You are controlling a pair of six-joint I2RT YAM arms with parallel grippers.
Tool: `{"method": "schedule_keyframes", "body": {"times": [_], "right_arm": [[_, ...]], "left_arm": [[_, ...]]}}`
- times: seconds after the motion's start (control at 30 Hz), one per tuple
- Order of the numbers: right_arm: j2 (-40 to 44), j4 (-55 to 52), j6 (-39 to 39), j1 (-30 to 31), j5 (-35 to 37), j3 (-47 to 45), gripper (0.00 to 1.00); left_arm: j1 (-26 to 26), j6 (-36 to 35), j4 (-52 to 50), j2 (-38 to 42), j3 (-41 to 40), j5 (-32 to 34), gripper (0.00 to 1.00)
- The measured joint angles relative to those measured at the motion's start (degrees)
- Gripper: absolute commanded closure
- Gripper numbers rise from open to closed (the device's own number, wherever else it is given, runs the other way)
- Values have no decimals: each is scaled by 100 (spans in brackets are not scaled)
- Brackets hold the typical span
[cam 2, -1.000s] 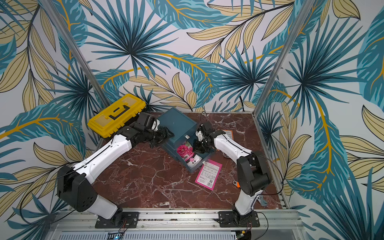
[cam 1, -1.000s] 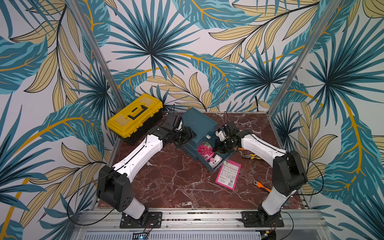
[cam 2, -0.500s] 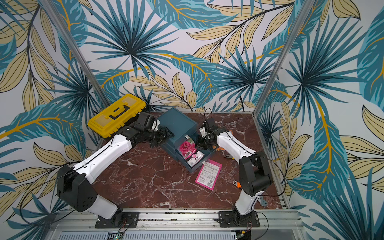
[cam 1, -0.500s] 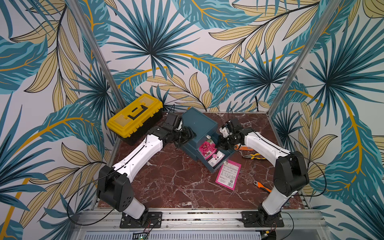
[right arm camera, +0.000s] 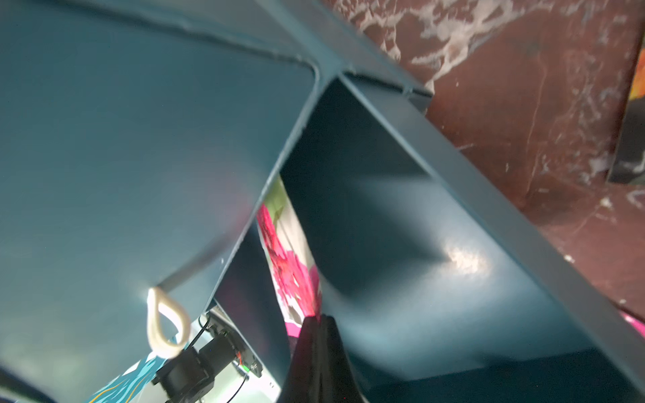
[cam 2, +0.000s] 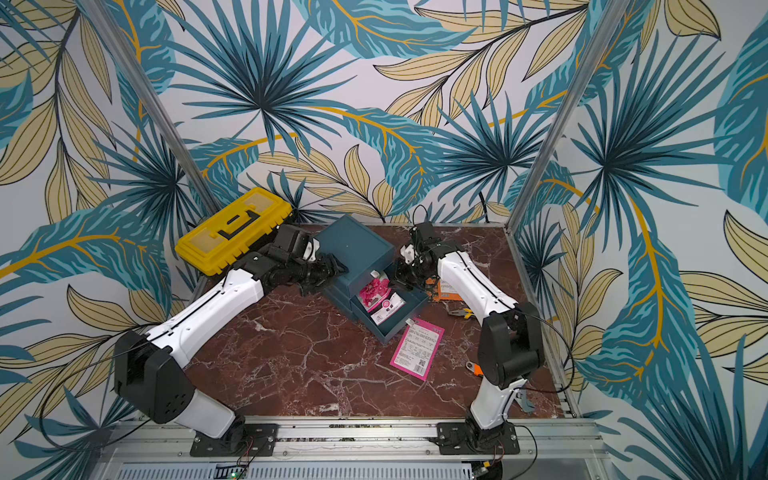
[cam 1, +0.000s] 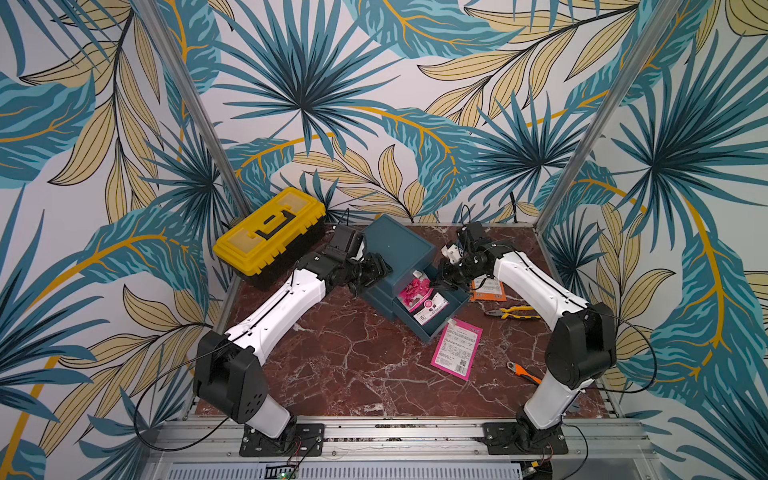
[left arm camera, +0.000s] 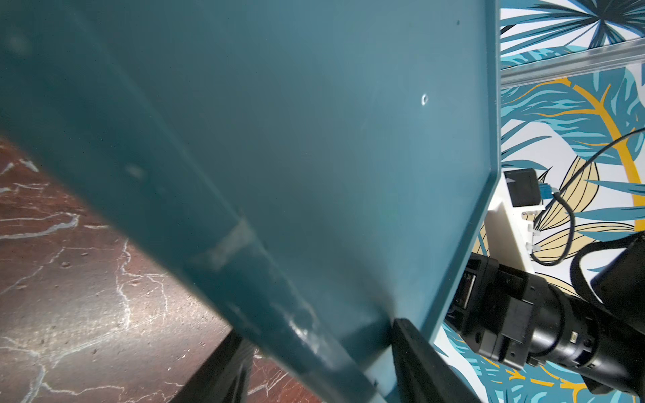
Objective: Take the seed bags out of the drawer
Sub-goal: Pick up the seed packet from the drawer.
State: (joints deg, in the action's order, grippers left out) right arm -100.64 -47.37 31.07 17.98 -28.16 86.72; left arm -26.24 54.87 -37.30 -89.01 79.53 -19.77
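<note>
In both top views the right pincer [cam 1: 441,284] [cam 2: 395,279] reaches over the side wall of the open drawer [cam 1: 436,330]. Its tips are pressed together on what looks like the edge of the magenta seed bag [cam 1: 422,299] inside. The bag lies picture side up with its long axis across the pincer's reach, running along the drawer's pull. Its flower end is nearest the tips and its white printed end is off toward the drawer front.

Behind the pincer an orange seed bag [cam 1: 488,289] lies on the marble table [cam 1: 353,374]. Beyond the drawer front a second magenta bag [cam 1: 457,351] lies text side up. Across the teal cabinet [cam 1: 392,245] from the right pincer, the left pincer [cam 1: 376,269] sits at the cabinet's flank.

From the left wrist, the left pincer [left arm camera: 317,328] has its fingers part open either side of the cabinet's corner, apparently resting against it. If that brace slips, I'd expect a tug on the bag to swing the whole cabinet round.

From the right wrist, the right pincer [right arm camera: 316,326] shows its tips closed. The magenta seed bag [right arm camera: 289,265] rises just ahead of them, tipped up on edge. Its far part is hidden behind the upper drawer front [right arm camera: 139,157], the one carrying a cream cord loop [right arm camera: 167,324]. That is a thin pinch on a glossy edge, so the packet could slide free. Lifted steeply, its hidden end might snag under that front. Whether another bag lies beneath it, I cannot tell.
</note>
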Motion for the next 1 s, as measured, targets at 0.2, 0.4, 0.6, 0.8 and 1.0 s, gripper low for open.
{"method": "schedule_keyframes", "body": {"times": [0.2,0.4,0.6,0.8,1.0], "right_arm": [[0,-402,17,-22,-111,90,100],[20,-754,-63,-168,-149,101,100],[354,-999,-197,-254,-144,48,100],[1036,-1167,-286,-293,-140,-219,100],[2009,-1287,-304,-422,13,-654,100]], "left_arm": [[0,2,9,-4,-2,-4,34],[0,2,15,-7,0,-20,34],[0,0,15,-7,0,-22,34],[0,-2,13,-7,-2,-22,34],[0,-7,13,-7,0,-24,34]]}}
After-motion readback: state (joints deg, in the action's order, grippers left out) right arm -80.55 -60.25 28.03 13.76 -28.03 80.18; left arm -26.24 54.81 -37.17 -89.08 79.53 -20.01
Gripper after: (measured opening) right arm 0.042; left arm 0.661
